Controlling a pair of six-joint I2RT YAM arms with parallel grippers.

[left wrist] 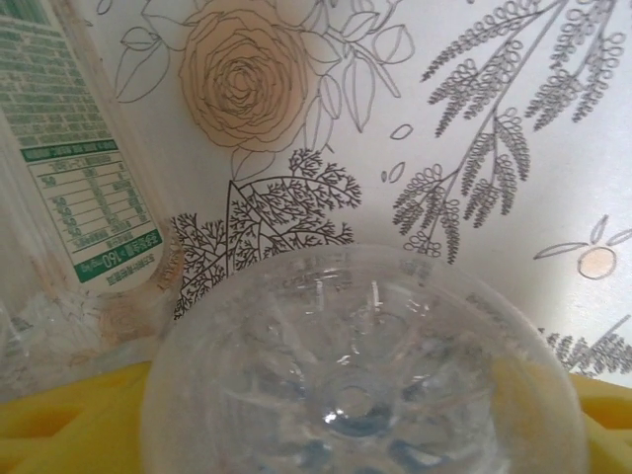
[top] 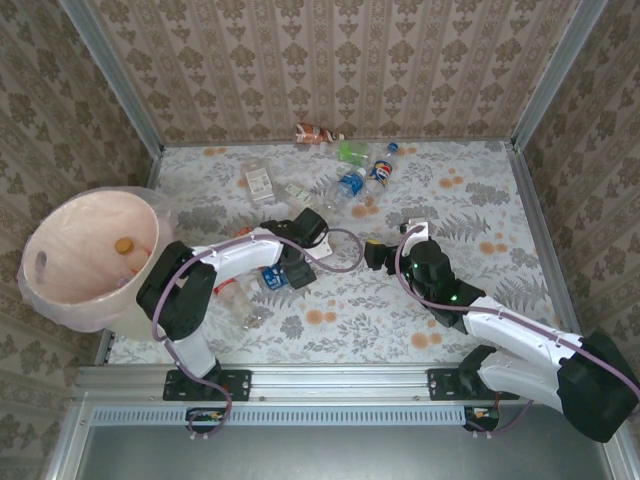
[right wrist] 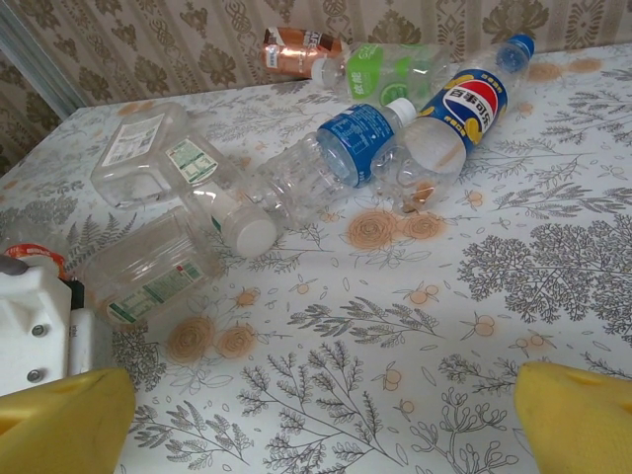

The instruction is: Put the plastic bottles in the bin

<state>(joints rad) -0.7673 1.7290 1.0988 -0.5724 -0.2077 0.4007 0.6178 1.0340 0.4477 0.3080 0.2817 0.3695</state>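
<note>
Top external: fixed high behind the arm bases, aimed down over the whole worktop. Left wrist: very close to a clear bottle, aimed at the floral surface. Right wrist: low, aimed toward the far wall. Shared with top view: Pepsi bottle.

I work in a lab test cell: aluminium frame posts and damask-papered wall panels box in the floral-printed surface beyond my right end effector, with a metal rail behind it.
</note>
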